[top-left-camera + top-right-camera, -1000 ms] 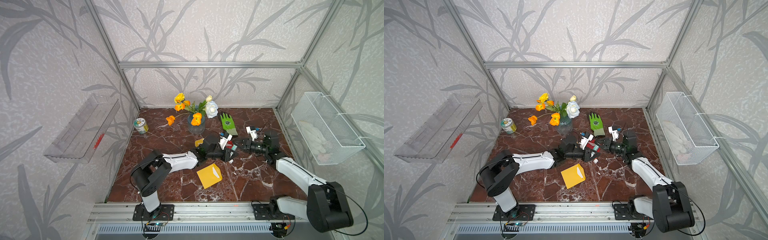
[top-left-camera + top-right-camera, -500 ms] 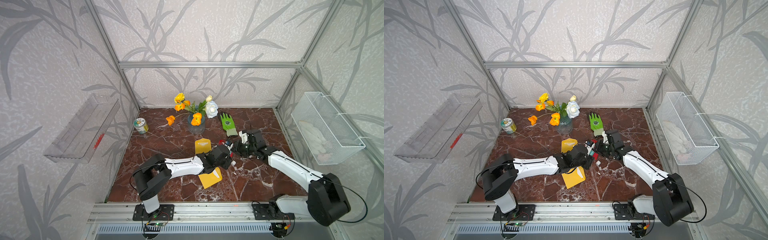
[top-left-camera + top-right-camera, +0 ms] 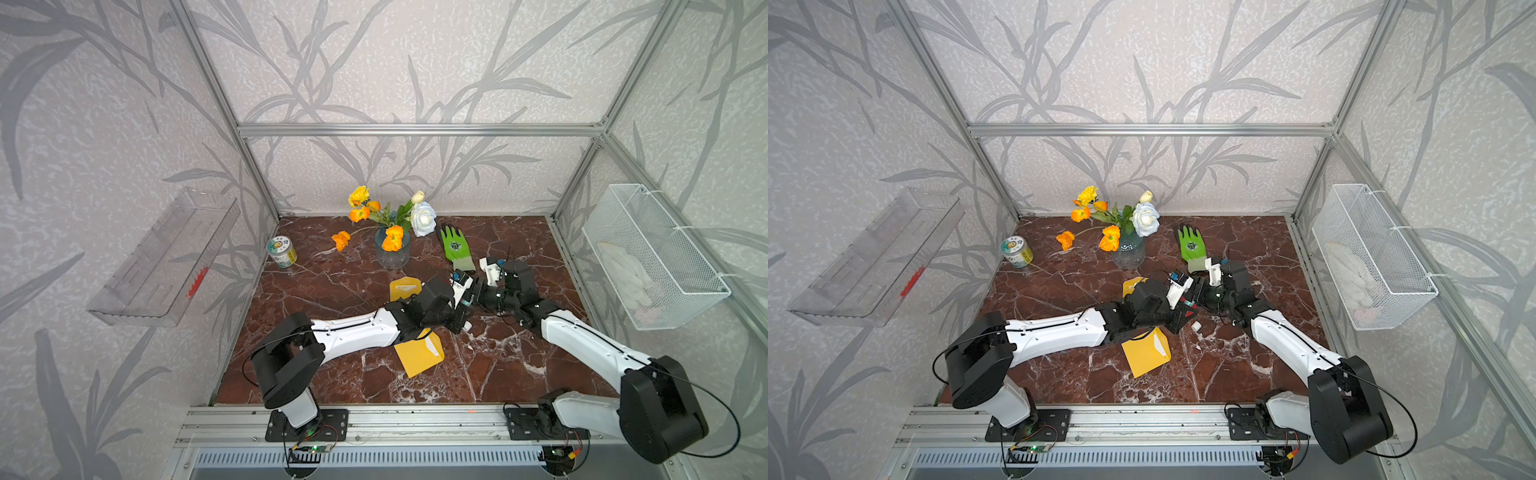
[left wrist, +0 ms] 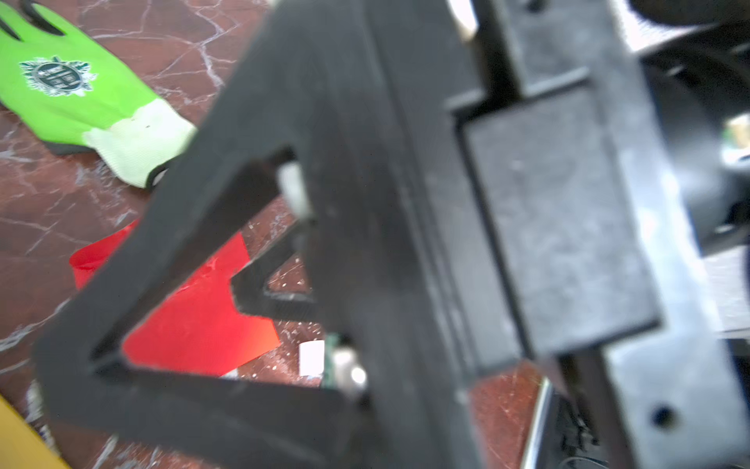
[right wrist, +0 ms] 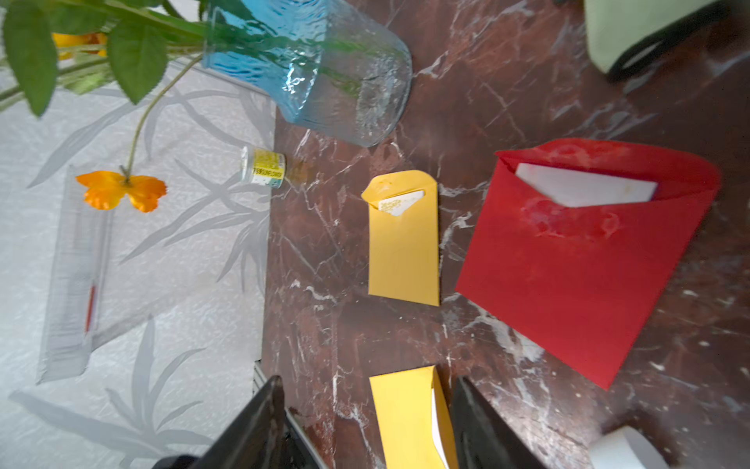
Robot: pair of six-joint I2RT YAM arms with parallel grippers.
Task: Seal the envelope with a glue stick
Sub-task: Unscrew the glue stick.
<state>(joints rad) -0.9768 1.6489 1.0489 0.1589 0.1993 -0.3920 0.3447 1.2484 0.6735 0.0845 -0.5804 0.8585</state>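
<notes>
The glue stick (image 4: 293, 187) shows only as a blurred white bit, mostly hidden. A short white cylinder, seemingly its cap (image 3: 467, 326), rests on the table (image 3: 332, 291), off the stick and near the closer yellow envelope (image 3: 419, 352), which lies flat with a white card edge showing. A smaller yellow envelope (image 5: 404, 243) lies farther back, flap open, card peeking out. The red envelope (image 5: 568, 260) lies flat beside it, flap open, white card inside.
</notes>
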